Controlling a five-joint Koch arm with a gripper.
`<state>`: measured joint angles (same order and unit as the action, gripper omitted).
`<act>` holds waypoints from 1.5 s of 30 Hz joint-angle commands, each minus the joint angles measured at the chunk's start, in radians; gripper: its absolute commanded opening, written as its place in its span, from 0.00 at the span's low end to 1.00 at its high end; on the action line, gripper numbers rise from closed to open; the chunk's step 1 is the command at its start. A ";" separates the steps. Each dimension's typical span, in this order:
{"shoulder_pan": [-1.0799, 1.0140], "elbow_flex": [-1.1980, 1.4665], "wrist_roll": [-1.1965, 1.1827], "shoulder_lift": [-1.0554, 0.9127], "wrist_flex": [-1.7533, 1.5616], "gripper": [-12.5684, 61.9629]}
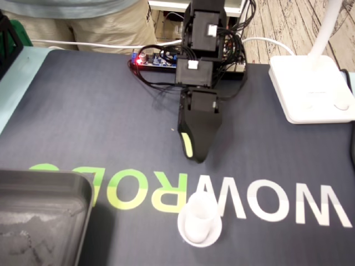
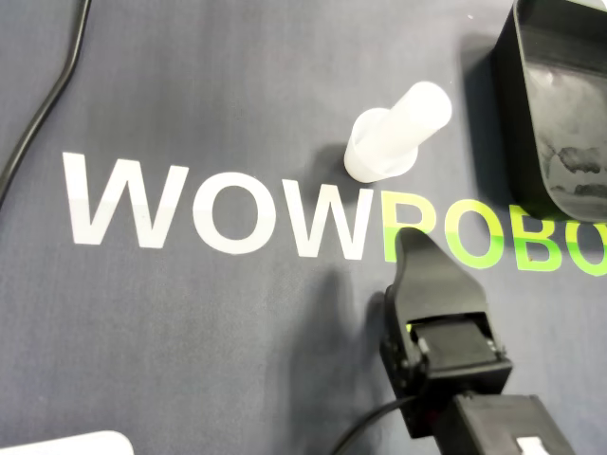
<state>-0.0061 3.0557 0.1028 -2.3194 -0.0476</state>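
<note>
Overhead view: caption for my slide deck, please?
Black gripper near a white tube on the lettered mat, black tray at right.

my claw [image 1: 197, 156]: black plastic, smooth, slight sheen | cup [image 1: 199, 220] just ahead of it: translucent white plastic | mat [image 1: 83, 122] under it: dark, matt

black tray [image 1: 50, 176], white lamp base [image 1: 310, 88]
</note>
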 commanded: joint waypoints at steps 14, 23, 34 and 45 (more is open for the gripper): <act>-0.012 0.048 -0.023 -0.071 0.043 0.62; -0.014 0.048 -0.020 -0.071 0.041 0.62; -0.014 0.048 -0.018 -0.071 0.041 0.62; -0.014 0.048 -0.018 -0.071 0.041 0.62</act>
<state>-0.0169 3.0603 0.0828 -2.3209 -0.0031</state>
